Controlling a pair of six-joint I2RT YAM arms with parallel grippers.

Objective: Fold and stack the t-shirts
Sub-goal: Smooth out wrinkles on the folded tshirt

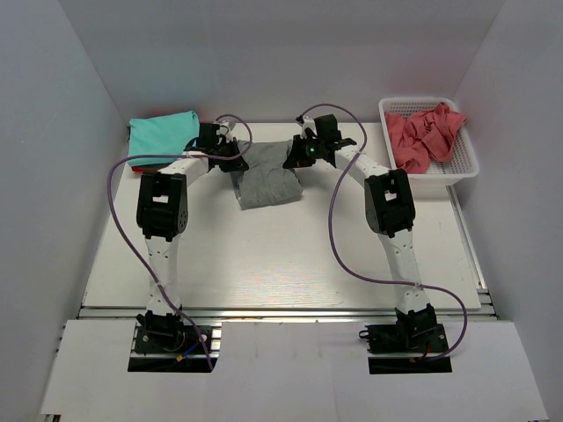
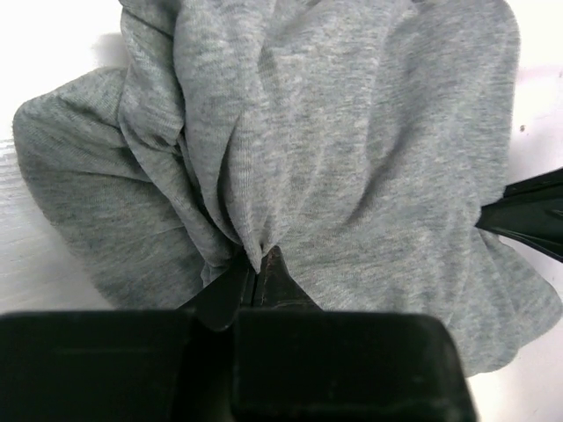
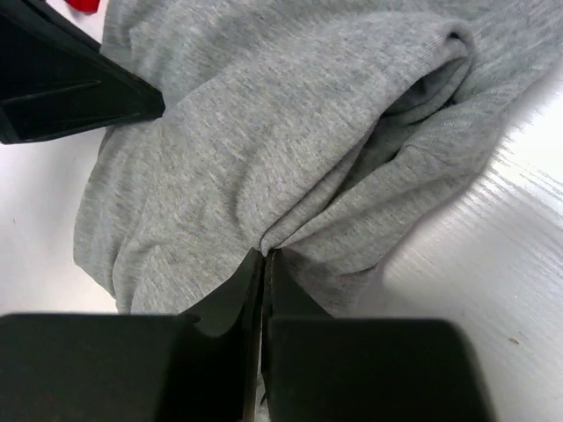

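- Got a grey t-shirt (image 1: 268,180) lying crumpled near the far edge of the table (image 1: 281,264), roughly midway between the left and right edges; not folded yet, just bunched up with plenty of wrinkles
- Pinching a pleat of that grey cloth with the left gripper (image 2: 257,268), jaws pressed together with fabric puckering out from between the tips; same deal with the right gripper (image 3: 266,255), clamped tight on a fold on the opposite side of the shirt
- Guessing the two-sided grab is for adjusting the shirt on the table; hard to spread soft cloth with one pinch only, so makes sense
- Worth watching: both pinches sitting on gathered folds rather than a clean hem, so might drag up extra layers
- Over at the far right corner, a white mesh basket (image 1: 468,145); holding a loose heap of coral-pink t-shirt (image 1: 425,132) cloth, unfolded; can't tell how many pieces in there
- At the far left corner, a teal t-shirt (image 1: 163,132) looking neatly folded, resting on a red t-shirt (image 1: 143,160) with only a sliver poking out underneath; probably the stack so far, well apart from the grey one
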